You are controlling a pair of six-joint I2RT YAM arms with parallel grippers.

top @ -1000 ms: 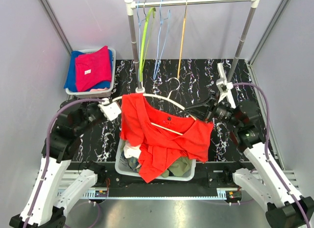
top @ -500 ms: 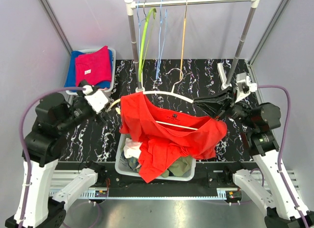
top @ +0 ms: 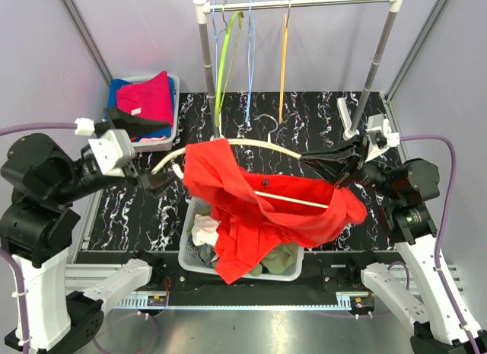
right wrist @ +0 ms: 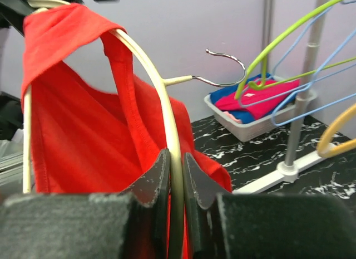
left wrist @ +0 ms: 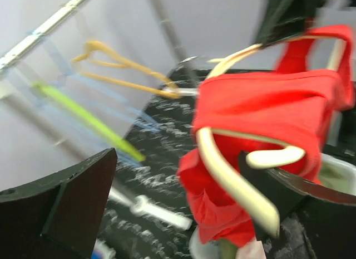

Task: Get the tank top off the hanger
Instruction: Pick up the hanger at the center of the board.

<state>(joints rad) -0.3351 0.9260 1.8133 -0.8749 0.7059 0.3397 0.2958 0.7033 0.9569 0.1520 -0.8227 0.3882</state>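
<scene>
A red tank top (top: pixel 259 217) drapes over a cream hanger (top: pixel 251 144) held in the air above a laundry basket. My right gripper (top: pixel 335 165) is shut on the hanger's right arm; in the right wrist view its fingers (right wrist: pixel 161 172) pinch the cream hanger (right wrist: pixel 150 75), with the red tank top (right wrist: pixel 72 131) beside it. My left gripper (top: pixel 148 152) stands wide open to the left of the hanger's left end, holding nothing. In the left wrist view the left gripper (left wrist: pixel 181 164) faces the hanger's end (left wrist: pixel 222 175), with the tank top (left wrist: pixel 261 108) still wrapped over it.
A white laundry basket (top: pixel 190 255) with mixed clothes sits under the tank top. A grey bin (top: pixel 173 125) of folded pink and blue clothes stands at the back left. The clothes rack (top: pixel 297 2) behind carries green, blue and orange hangers (top: pixel 283 57).
My left gripper opened, let go and drew back to the left. The right arm carried the hanger and tank top rightward and a little up.
</scene>
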